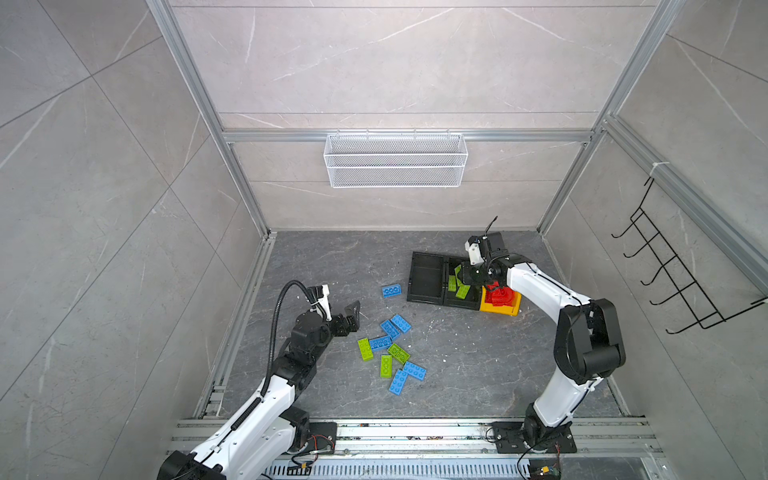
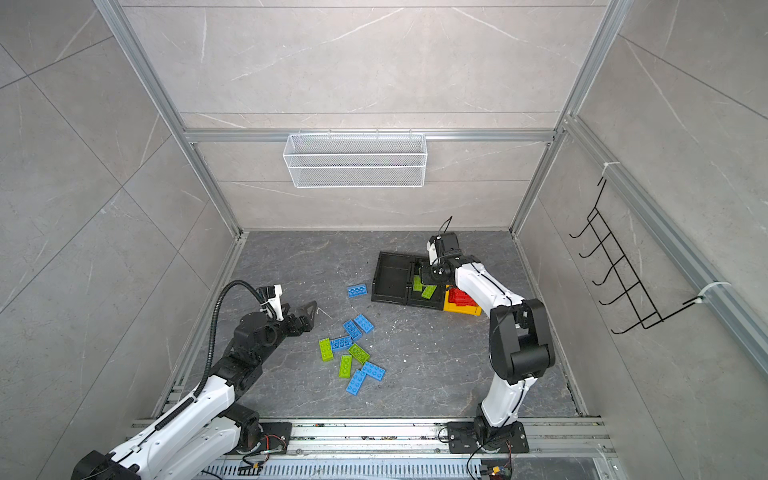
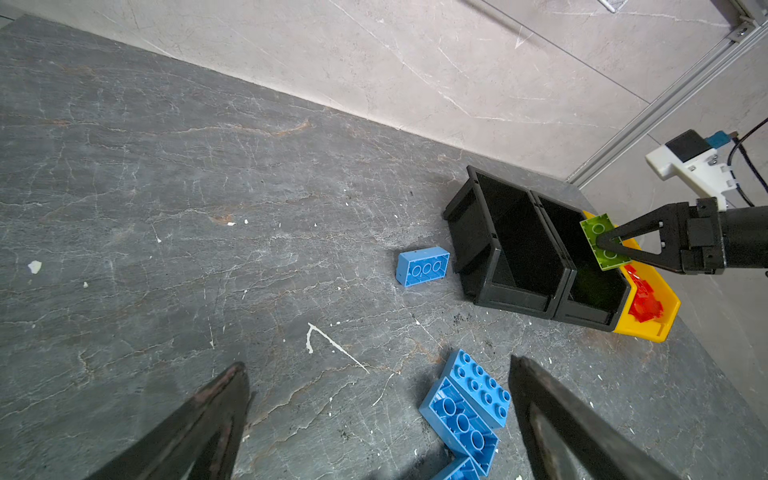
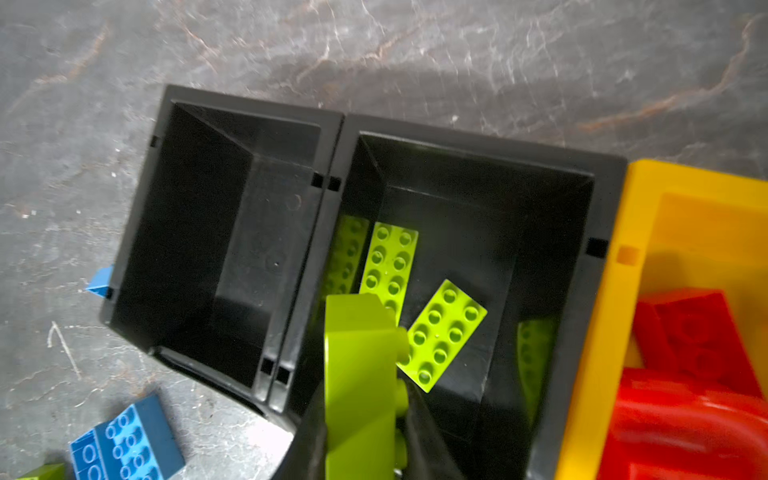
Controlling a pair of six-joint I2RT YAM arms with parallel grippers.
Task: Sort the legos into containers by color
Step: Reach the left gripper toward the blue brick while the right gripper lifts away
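Hanging over the black plastic bin point(image 4: 478, 145) with lime bricks point(image 4: 446, 332) already inside, the right gripper point(image 3: 607, 243) is clamped on 1 lime-green plastic lego brick point(image 4: 357, 365). Left gripper point(image 3: 378, 363) sits wide open, empty. Brick looks light, stiff and slick, so pinching its flat sides seems best.

Likely robot lab: aluminium frame point(image 1: 270, 136)

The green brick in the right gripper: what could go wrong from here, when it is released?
1. In the right wrist view the green brick, clamped in the right gripper, hangs close to the wall shared by the empty black bin and the bin with green bricks. Released here, it may strike that rim or fall on the empty side.
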